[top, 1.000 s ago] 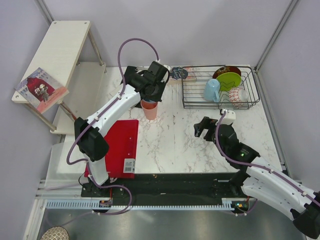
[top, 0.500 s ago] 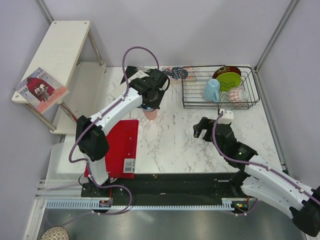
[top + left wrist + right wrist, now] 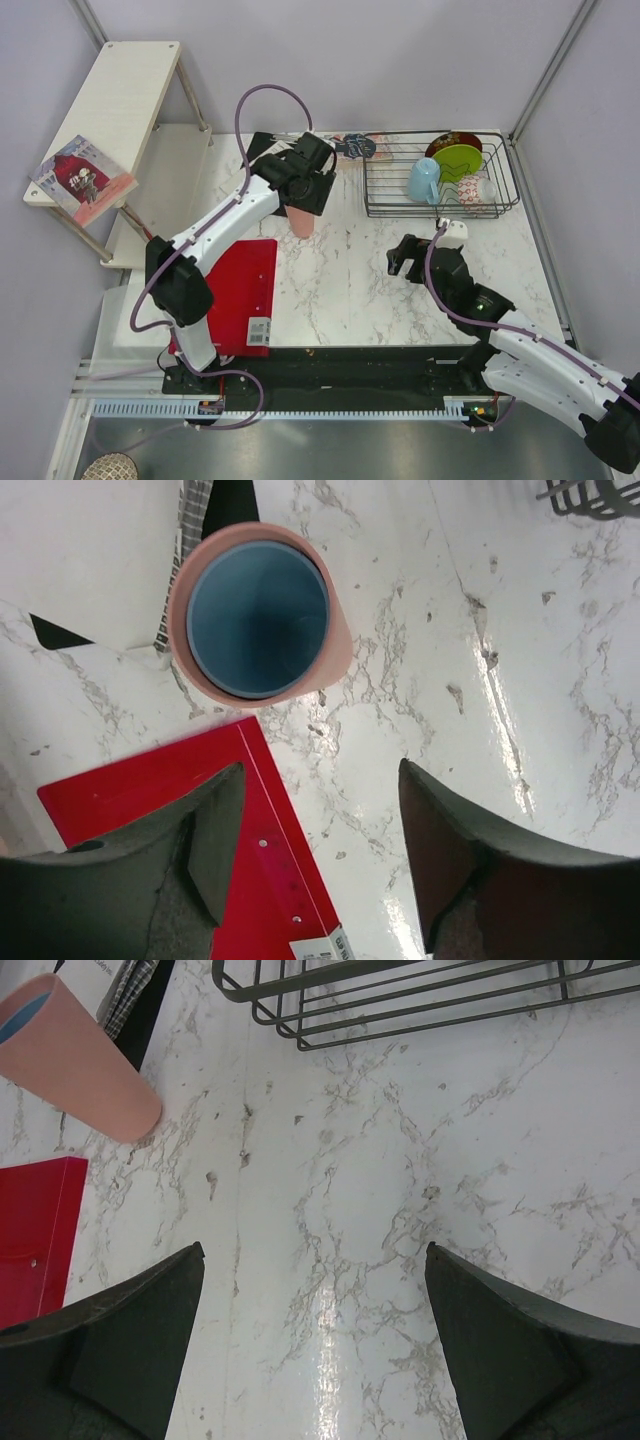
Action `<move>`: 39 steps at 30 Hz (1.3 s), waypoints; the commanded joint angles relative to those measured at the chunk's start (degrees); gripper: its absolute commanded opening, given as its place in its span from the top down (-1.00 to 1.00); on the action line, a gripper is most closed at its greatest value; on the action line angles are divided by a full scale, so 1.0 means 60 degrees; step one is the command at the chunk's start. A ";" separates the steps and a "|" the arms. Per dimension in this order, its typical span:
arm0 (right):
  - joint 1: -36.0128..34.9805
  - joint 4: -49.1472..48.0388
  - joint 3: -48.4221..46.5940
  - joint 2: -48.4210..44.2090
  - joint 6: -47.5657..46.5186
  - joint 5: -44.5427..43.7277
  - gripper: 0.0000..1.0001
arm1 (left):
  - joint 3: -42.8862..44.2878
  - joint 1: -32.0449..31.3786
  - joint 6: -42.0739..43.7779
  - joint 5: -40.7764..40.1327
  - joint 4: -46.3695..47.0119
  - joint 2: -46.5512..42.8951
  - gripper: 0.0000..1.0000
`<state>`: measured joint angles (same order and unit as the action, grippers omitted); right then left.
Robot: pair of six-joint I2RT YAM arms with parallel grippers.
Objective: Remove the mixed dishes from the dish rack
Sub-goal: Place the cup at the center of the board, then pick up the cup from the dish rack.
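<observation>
A pink plastic cup with blue interior [image 3: 258, 620] stands on the white marble table [image 3: 350, 290], released by neither arm's grasp: left gripper [image 3: 320, 780] parted, right gripper [image 3: 315, 1260] spread wide.

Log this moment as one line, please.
left tool: open above pink cup; cup: upright on table; right tool: open, empty; dish rack: loaded

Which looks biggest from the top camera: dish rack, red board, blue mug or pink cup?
1. dish rack and red board: about alike, board partly covered.
2. light blue mug and pink cup: much smaller, too close to rank, cup partly hidden.
</observation>
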<state>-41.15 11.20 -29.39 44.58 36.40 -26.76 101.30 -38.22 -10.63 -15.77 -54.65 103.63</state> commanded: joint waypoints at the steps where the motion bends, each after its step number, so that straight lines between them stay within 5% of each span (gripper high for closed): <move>1: -0.0027 0.0021 -0.0125 -0.0178 0.0085 -0.0533 -0.96 | 0.0520 -0.0075 -0.0438 -0.0827 0.0802 -0.1039 -0.63; 2: -0.0027 0.0095 -0.0228 -0.0164 0.0027 -0.0854 -0.96 | 0.0476 -0.0105 -0.0483 -0.0916 0.1064 -0.1187 -0.64; 3: -0.0027 0.0139 -0.0360 -0.0120 -0.0046 -0.0958 -0.96 | 0.0403 -0.0134 -0.0542 -0.0917 0.1255 -0.1348 -0.97; 13: -0.0027 -0.0166 -0.1460 -0.0338 -0.0691 -0.1590 -0.96 | -0.1412 -0.0266 -0.1127 0.0957 0.3276 -0.3413 -0.99; 18: -0.0013 -0.0257 -0.1970 -0.0078 -0.1159 -0.2055 -0.96 | -0.3636 -0.0383 -0.1873 0.1954 0.5354 -0.4760 -0.99; 23: 0.0629 0.1852 -0.4386 0.2571 -0.1204 -0.4253 -0.96 | -0.5806 -0.0705 -0.2871 0.2902 0.7379 -0.6183 -0.99; 30: 0.2637 0.1209 -0.5954 0.5162 -0.1407 -0.1681 -0.97 | -0.6540 -0.1408 -0.2799 0.3638 0.7308 -0.6929 -0.99; 39: 0.3210 0.0375 -0.8313 0.8313 -0.3385 -0.1077 -0.96 | -0.8180 -0.1878 -0.1832 0.3771 0.7732 -0.9081 -0.99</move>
<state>-22.41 16.93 -73.63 88.99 22.85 -35.81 55.13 -49.12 -24.82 6.35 -11.75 54.37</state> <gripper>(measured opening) 0.982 0.993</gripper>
